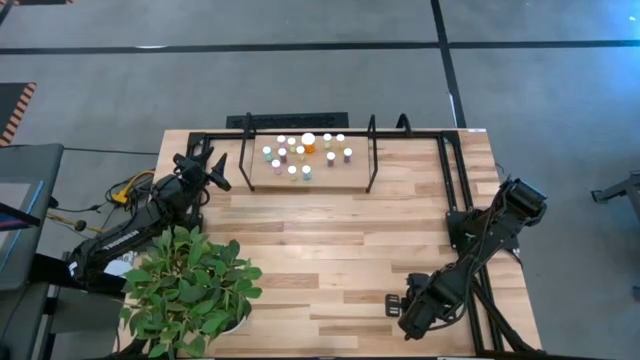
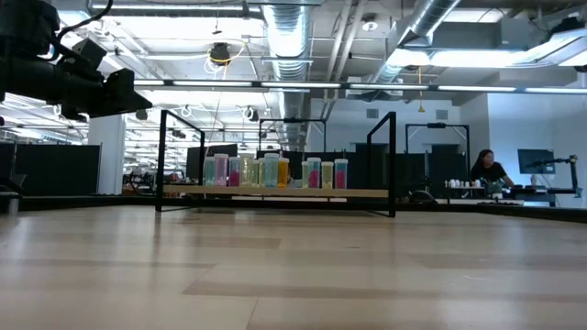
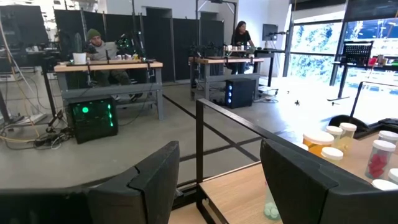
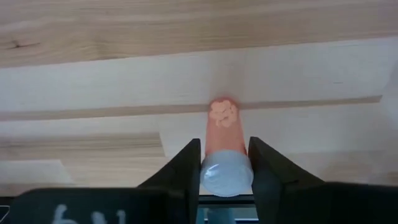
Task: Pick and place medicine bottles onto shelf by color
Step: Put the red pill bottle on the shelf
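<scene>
My right gripper [image 4: 225, 146] is near the table's front right [image 1: 395, 303], pointing steeply down, shut on a small orange-pink medicine bottle [image 4: 222, 127] with a pale cap. The high view hides that bottle under the arm. The shelf [image 1: 310, 178] [image 2: 275, 192] stands at the table's far middle with several medicine bottles [image 1: 305, 152] [image 2: 275, 171] upright on its wood board. My left gripper [image 1: 215, 170] [image 3: 217, 180] waits level and open at the far left, beside the shelf's left end, with nothing between its fingers. My right gripper pinches the bottle's cap end [image 4: 227, 174] between its two fingers [image 4: 186, 165], one on each side. It comes from above, slanting down. The bottle lies along the fingers, cap toward the wrist and bottom [image 4: 222, 112] toward the tabletop. Whether that bottom rests on the wood, I cannot tell.
A leafy potted plant [image 1: 190, 285] fills the near left corner. Thin black frame bars [image 1: 450, 170] run along the table's far and right sides. Bare wood [image 1: 320, 250] lies between the shelf and the right gripper. People sit at benches beyond the table [image 3: 99, 53].
</scene>
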Robot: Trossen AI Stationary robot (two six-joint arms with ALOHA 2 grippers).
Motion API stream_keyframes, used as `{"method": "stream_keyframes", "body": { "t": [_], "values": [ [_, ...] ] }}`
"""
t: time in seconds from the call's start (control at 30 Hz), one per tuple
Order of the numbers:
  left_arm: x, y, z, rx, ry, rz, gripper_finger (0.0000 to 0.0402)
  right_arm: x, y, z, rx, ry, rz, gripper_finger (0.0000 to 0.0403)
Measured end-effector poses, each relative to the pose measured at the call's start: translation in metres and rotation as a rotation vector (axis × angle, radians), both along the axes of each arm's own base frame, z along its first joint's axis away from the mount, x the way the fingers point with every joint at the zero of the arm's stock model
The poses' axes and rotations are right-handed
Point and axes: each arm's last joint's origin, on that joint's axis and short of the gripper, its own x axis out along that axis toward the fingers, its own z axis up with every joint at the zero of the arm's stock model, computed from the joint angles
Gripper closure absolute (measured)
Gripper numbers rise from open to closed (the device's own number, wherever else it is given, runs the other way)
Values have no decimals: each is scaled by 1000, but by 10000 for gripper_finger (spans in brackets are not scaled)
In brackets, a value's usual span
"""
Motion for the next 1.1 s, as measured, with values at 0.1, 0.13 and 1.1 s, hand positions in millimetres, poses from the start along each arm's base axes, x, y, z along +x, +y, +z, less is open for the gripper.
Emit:
{"method": "stream_keyframes", "body": {
  "t": [0.1, 0.13, 1.1],
  "values": [
    [0, 0, 0, 0, 0, 0, 187, 0, 0, 0, 1, 1, 0, 287],
    [0, 0, 0, 0, 1, 0, 187, 0, 0, 0, 0, 2, 0, 283],
    [0, 0, 0, 0, 0, 0, 187, 80, -103, 31, -30, -62, 147, 281]
  ]
}}
